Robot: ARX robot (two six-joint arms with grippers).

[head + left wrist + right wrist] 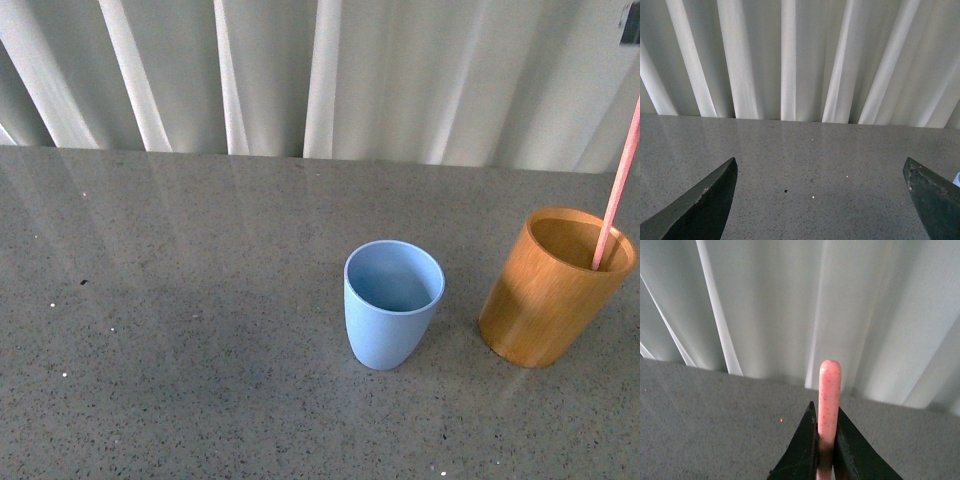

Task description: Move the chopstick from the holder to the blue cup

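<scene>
Inside the holder point(550, 300), on the right of the front view, the chopstick point(612, 205) stands with its lower end down in the cylinder, leaning on the right-hand rim and running up out of frame. The blue cup point(393, 305) sits upright just left of the holder, not touching it. Right gripper point(825, 412) is clamped on the chopstick near its rounded top end, dark fingers point(805, 450) pressed to both sides with the tip sticking out past them; left gripper point(820, 165) is spread wide, gripping nothing, over grey speckled table point(180, 330) with white curtain point(300, 70) behind.
</scene>
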